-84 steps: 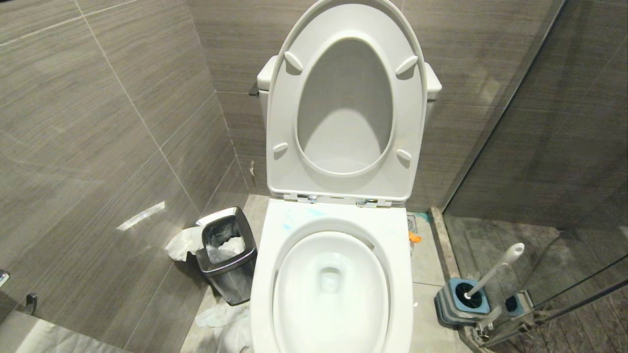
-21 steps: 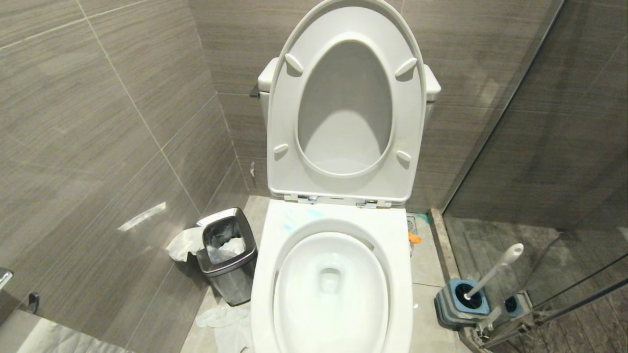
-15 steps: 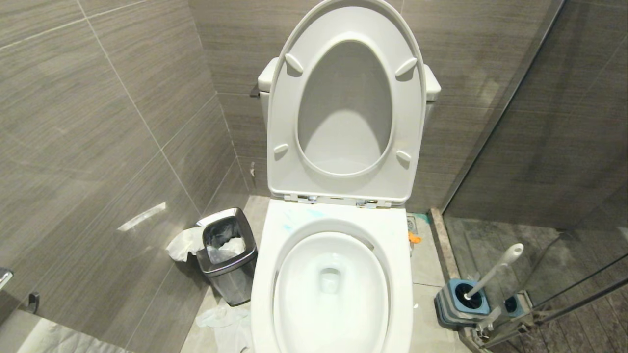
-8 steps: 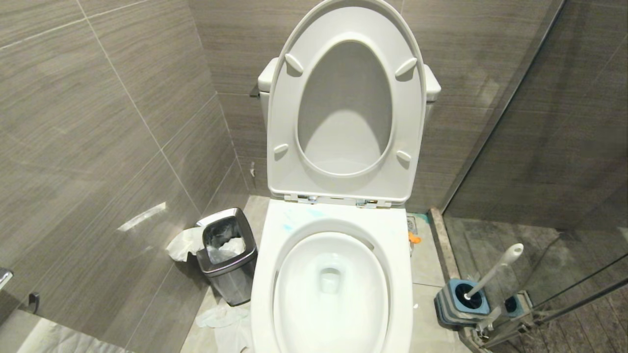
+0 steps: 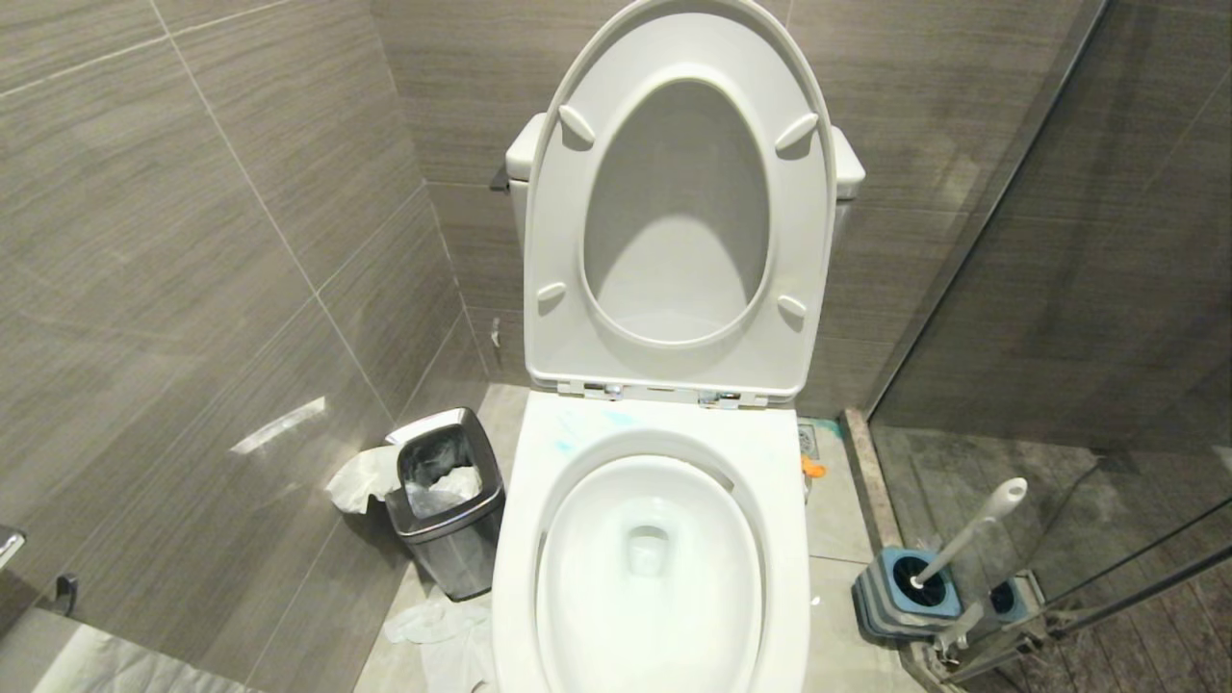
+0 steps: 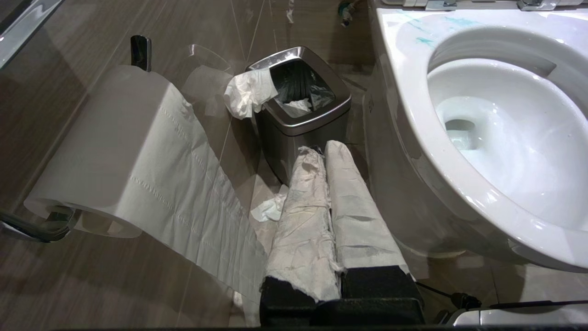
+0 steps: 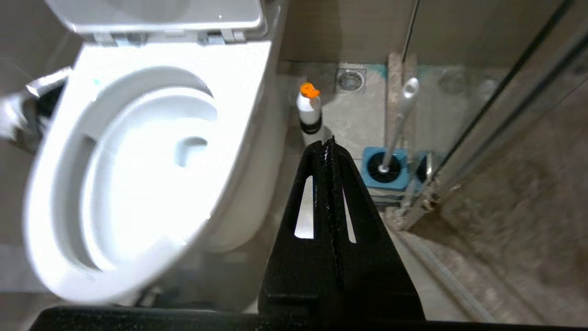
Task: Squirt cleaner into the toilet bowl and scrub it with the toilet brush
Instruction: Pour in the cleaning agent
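Honestly, the thing your next move hangs on is the bottle: white with an orange cap, standing upright on the floor, tucked close beside the right wall of the bowl, back near the hinge end. In the right wrist view it sits straight past the tips of your right gripper, whose fingers are pressed together with nothing between them. So that arm is the near one by a mile, I'd say.

The brush is further right, near the glass partition, head down in its blue-grey base, handle leaning up and away from the bowl. Also right-arm territory.

Your left gripper is on the other side, low by the bin and the paper roll, its padded fingers closed and empty. I'd leave it parked.

Seat and lid are up, so the basin is wide open. There are a few turquoise smears of cleaner on the back rim at the left, and the water looks a bit tinted.

Room is tight: tiled wall on the left, glass on the right, and the bottle sits in a narrow gap. Spread those fingers before you go in, and come at it from the front so you don't knock it over.
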